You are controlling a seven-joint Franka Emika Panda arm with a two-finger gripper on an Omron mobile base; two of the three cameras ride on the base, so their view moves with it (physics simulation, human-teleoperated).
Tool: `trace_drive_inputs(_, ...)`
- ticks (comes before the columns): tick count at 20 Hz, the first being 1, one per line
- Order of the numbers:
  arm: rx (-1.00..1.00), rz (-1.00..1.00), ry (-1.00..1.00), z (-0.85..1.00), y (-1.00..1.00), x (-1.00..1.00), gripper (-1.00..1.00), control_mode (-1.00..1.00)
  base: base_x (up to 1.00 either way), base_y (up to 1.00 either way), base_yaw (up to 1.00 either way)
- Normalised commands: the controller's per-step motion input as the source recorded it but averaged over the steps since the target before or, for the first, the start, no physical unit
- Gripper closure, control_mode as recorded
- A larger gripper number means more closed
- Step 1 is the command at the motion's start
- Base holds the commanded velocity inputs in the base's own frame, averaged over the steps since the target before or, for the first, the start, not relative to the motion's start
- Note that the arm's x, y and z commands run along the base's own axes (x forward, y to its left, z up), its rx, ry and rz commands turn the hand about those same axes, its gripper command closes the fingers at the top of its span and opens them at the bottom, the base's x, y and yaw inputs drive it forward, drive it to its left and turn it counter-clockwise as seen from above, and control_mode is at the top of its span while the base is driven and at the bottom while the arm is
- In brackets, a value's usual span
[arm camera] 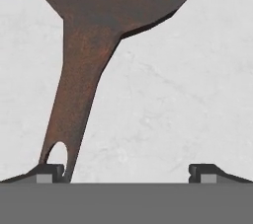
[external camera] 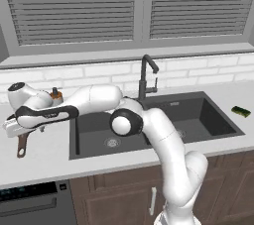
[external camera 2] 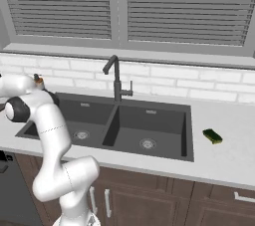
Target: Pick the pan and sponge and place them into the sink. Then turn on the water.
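Observation:
The pan (arm camera: 113, 1) lies on the pale counter left of the sink (external camera: 94, 130), its bowl at the top of the hand view. Its long brown handle (arm camera: 74, 104) runs down toward my left fingertip (arm camera: 49, 172). My gripper (arm camera: 127, 173) hangs open just above the counter, with the handle's holed end at the left finger rather than centred. From the left base view my hand (external camera: 12, 131) covers the pan, and just the handle tip (external camera: 22, 145) pokes out. The green sponge (external camera: 241, 111) (external camera 2: 212, 136) sits on the counter right of the sink (external camera 2: 164, 120).
A dark faucet (external camera: 145, 78) (external camera 2: 115, 78) stands behind the sink's divider. A small soap bottle (external camera: 56, 95) (external camera 2: 38, 81) is at the sink's back left corner, close to my forearm. A tiled wall and a window with blinds rise behind the counter.

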Motion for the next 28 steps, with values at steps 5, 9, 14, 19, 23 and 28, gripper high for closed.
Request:
trace_drive_inputs(5, 0.0, 0.0, 0.0, -0.21, 0.16, 0.0, -1.0, -1.0, 0.0, 0.0, 0.0)
trace_drive_inputs(9, 0.0, 0.0, 0.0, -0.2, 0.17, 0.0, -1.0, -1.0, 0.0, 0.0, 0.0)
trace_drive_inputs(14, 0.0, 0.0, 0.0, -0.19, 0.17, 0.0, -1.0, -1.0, 0.0, 0.0, 0.0)
trace_drive_inputs(19, 0.0, 0.0, 0.0, -0.19, 0.18, 0.0, -1.0, -1.0, 0.0, 0.0, 0.0)
trace_drive_inputs(23, 0.0, 0.0, 0.0, -0.19, 0.14, 0.0, -1.0, -1.0, 0.0, 0.0, 0.0)
trace_drive_inputs(28, 0.0, 0.0, 0.0, -0.2, 0.14, 0.0, -1.0, -1.0, 0.0, 0.0, 0.0)
